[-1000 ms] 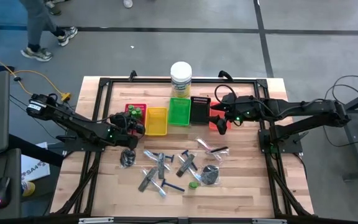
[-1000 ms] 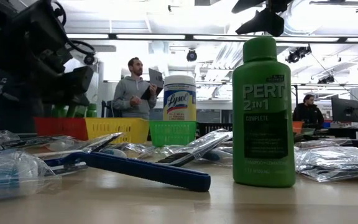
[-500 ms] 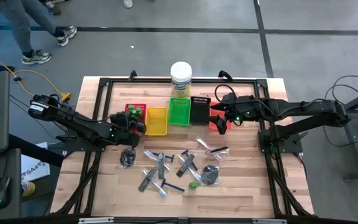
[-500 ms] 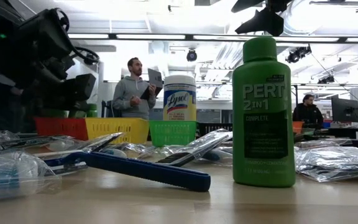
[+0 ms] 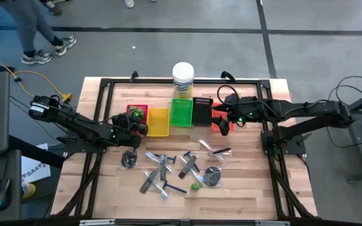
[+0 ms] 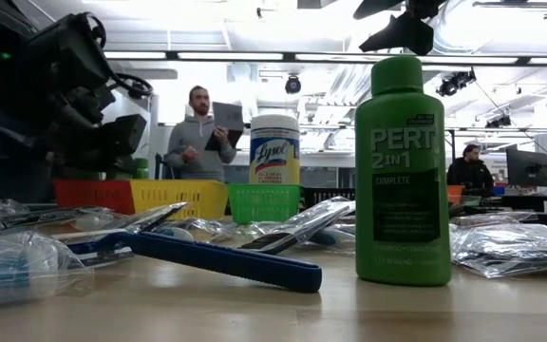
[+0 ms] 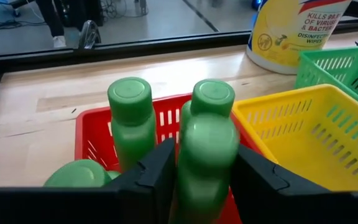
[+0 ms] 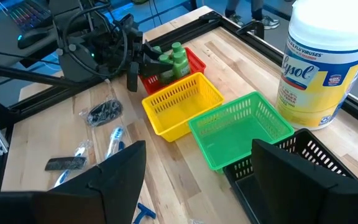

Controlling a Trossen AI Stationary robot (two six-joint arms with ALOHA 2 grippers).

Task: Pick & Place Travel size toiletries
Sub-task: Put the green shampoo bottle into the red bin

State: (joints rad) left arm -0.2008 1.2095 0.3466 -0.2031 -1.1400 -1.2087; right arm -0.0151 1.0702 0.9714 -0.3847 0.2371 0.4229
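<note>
The left gripper (image 7: 201,177) is letting go of an upright green bottle (image 7: 205,155), cap up, over the red basket (image 7: 92,134) at centre frame. Another bottle (image 6: 402,171) reads "PERT 2in1"; the jar (image 6: 274,150) reads "Lysol". The right gripper (image 8: 197,171) is spread open.

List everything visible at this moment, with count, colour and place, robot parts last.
green bottles: three standing in the red basket, one in the left gripper, one among the loose items
red basket: one, left end of the row
yellow basket: one, beside the red
green basket: one, middle of the row
black basket: one, beside the green
orange basket: one, under the right gripper
Lysol tub: one, yellow, white lid, behind the baskets
blue razors: several, loose on the table front
left gripper: opening around a bottle over the red basket
right gripper: open, above the orange basket
</note>
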